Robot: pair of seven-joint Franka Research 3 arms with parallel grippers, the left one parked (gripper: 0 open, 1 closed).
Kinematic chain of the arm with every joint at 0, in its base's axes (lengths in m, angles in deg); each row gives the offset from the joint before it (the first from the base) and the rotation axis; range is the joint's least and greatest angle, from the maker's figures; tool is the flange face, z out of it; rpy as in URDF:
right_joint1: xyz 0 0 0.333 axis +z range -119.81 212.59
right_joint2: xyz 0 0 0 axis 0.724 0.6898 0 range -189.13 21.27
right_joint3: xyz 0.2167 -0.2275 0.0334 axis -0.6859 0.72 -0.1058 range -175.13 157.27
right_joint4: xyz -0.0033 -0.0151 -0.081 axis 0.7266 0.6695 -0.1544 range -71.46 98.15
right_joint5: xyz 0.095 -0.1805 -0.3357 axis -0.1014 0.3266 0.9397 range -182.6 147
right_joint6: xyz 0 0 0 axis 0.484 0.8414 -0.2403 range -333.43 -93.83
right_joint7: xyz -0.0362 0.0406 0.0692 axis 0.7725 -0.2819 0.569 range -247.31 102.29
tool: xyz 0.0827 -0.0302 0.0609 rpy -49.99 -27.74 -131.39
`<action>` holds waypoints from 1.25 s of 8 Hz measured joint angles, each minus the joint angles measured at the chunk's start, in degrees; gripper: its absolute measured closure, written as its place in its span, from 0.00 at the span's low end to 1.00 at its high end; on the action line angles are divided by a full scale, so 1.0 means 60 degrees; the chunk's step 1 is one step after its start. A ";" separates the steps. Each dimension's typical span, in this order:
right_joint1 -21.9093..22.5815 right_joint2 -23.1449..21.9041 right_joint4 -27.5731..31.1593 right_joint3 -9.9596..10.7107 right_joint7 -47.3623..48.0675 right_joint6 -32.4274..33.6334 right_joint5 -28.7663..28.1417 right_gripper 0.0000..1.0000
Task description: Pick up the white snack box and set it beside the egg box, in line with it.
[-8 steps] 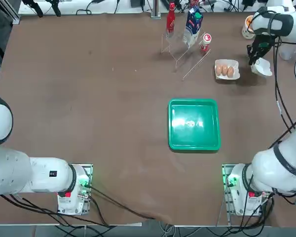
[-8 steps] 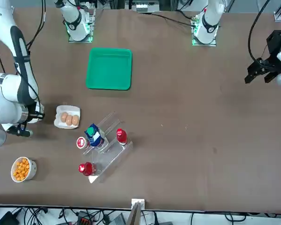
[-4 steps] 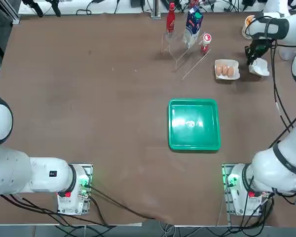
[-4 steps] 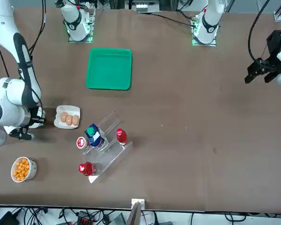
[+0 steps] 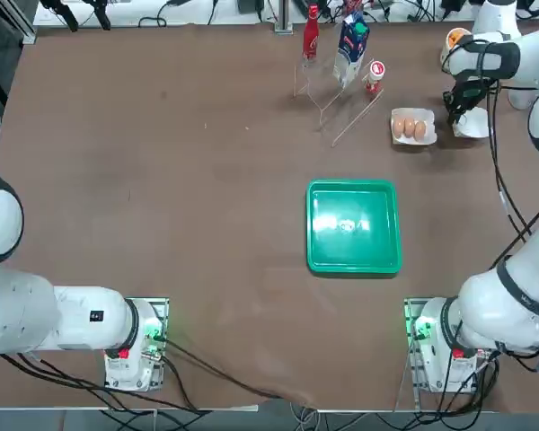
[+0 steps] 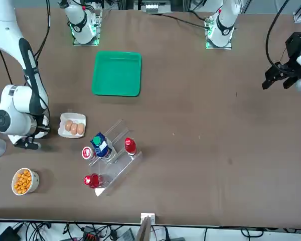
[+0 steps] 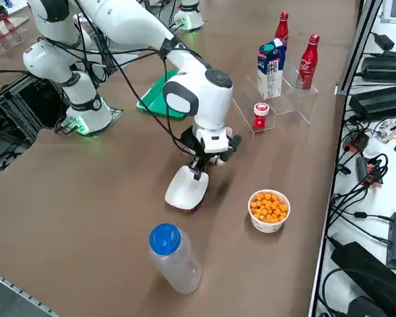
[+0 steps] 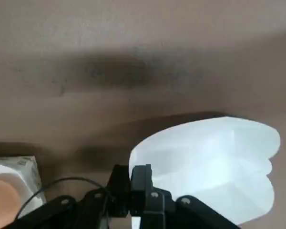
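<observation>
The white snack box [image 5: 475, 125] lies near the table's right edge, just right of the egg box [image 5: 412, 127], a small white tray with three brown eggs. My right gripper [image 5: 457, 105] stands at the snack box's egg-side end, shut on its rim. The right side view shows the gripper [image 7: 198, 173] pinching the upper end of the snack box [image 7: 185, 189]. In the wrist view the fingers [image 8: 141, 177] sit close together on the edge of the snack box [image 8: 209, 157], with a corner of the egg box [image 8: 24, 167] close by. In the front view the arm hides the snack box beside the egg box [image 6: 72, 125].
A green tray [image 5: 354, 224] lies mid-table. A clear rack [image 5: 337, 85] with red bottles, a carton and a small jar stands at the far edge. A cup of orange snack balls [image 7: 268, 210] and a blue-capped clear bottle [image 7: 173, 257] stand close to the snack box.
The right arm's wrist has swung and shifted slightly toward the egg box, and the snack box has edged a little that way with it.
</observation>
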 joint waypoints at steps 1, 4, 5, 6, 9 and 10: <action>0.0003 0.0000 0.0035 -0.0004 0.0000 -0.0001 0.0001 0.94; 0.0005 -0.0004 0.0065 -0.0010 -0.0004 0.0208 0.0006 0.85; 0.0005 -0.0015 0.0065 -0.0016 -0.0006 0.0349 0.0006 0.86; 0.0006 -0.0025 0.0064 -0.0042 -0.0015 0.0421 0.0007 0.86; 0.0001 -0.0092 -0.0025 -0.0090 -0.0015 0.0422 0.0007 0.42; -0.0010 -0.0251 -0.0162 -0.0080 -0.0015 0.0455 0.0007 0.22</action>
